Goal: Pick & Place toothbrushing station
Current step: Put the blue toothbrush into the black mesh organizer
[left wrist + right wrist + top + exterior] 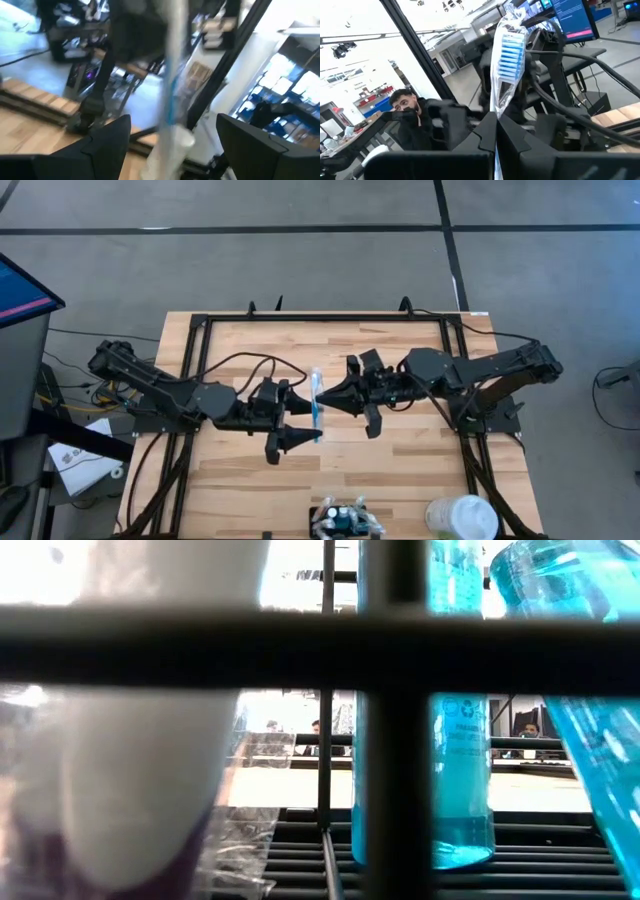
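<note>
Low view is mostly blocked: dark rack bars (390, 720) up close, blue bottles (462, 740) and a white container (150, 720) right against the lens.

High view: toothbrushing station (345, 520) at bottom centre edge, partly cut off, white cup (462, 518) to its right. Mid-frame, both grippers meet at a wrapped blue toothbrush (317, 405).

Right gripper (325, 395) clenched on it; right wrist view shows the bristles (510, 50) upright, a person behind.

Left gripper (305, 428) fingers spread, toothbrush between, blurred in its wrist view.

Toothbrushing station (345, 520): table's near edge
</note>
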Robot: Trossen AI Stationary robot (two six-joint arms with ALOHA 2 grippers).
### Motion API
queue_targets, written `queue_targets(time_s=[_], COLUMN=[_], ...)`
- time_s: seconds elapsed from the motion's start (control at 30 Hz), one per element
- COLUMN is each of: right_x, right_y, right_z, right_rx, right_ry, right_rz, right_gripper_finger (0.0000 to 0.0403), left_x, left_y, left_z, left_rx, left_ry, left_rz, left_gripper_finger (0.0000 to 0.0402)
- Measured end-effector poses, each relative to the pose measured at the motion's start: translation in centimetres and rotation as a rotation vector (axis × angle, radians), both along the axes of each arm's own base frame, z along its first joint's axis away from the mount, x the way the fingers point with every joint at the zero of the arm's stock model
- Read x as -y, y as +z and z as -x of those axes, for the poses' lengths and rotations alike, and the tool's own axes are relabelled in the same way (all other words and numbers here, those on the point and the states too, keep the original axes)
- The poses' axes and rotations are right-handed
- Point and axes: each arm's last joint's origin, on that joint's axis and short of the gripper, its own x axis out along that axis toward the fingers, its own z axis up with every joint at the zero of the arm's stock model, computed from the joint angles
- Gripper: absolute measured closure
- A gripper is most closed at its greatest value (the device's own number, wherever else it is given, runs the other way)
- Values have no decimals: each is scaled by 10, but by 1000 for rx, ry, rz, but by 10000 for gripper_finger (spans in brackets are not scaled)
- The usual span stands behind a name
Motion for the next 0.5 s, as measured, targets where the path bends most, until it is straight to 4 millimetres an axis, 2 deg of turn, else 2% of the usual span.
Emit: queue_targets(time_s=[0.13,0.27,0.4,0.5], right_x=[-1,-1,-1,-1], right_y=[0,0,0,0], right_z=[0,0,0,0], right_rx=[-2,-2,-2,-2], right_ry=[-4,-5,-6,-7], right_rz=[0,0,-1,-1], right_gripper_finger=[403,403,403,403], left_x=[-2,-2,-1,-1], left_y=[2,2,2,2], left_z=[-3,-3,-3,-3], left_rx=[30,33,34,34], left_ry=[-19,-26,-36,-38], left_rz=[-3,-3,0,6], left_gripper_finger=[116,141,191,244])
